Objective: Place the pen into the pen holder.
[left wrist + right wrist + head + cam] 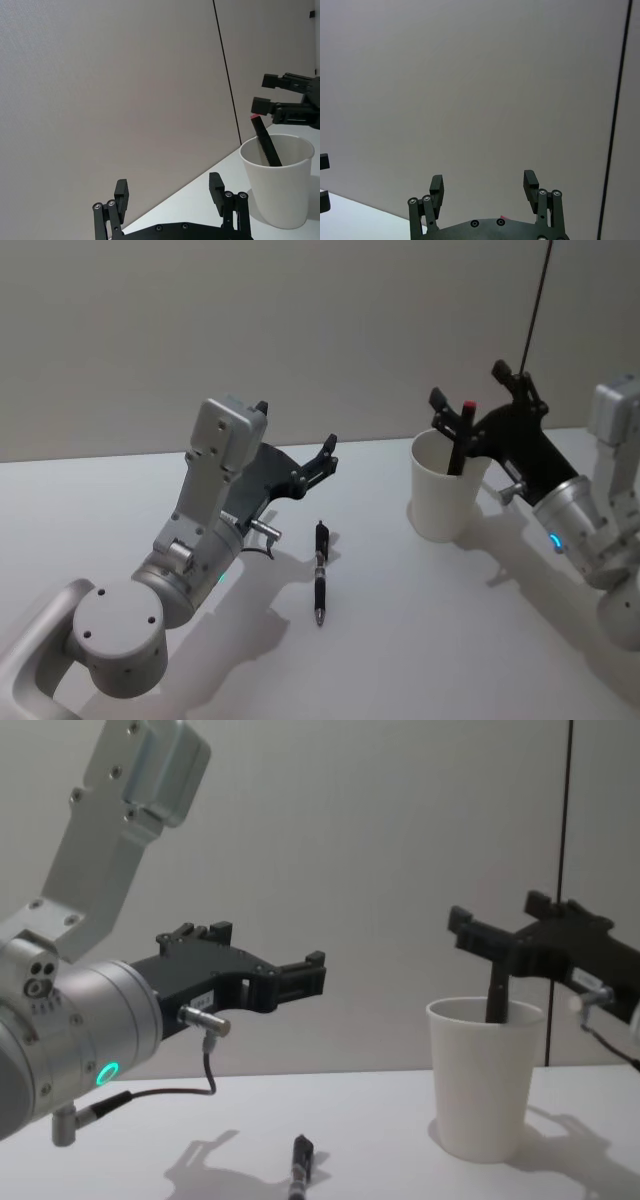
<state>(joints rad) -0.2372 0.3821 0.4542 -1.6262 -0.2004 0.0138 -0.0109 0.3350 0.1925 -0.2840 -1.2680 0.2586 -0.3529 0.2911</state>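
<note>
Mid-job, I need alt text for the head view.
A red-capped pen leans inside the white pen holder, the open right gripper just above it. A second pen lies on the table, beside the raised, open left gripper.

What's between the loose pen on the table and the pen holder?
Nothing: the head view shows bare table between the loose pen and the pen holder.

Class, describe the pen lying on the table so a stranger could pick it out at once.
On the white table, look near the left gripper: a black pen lies flat there. Unlike the red-topped pen standing in the white cup, it lies alone outside the cup.
</note>
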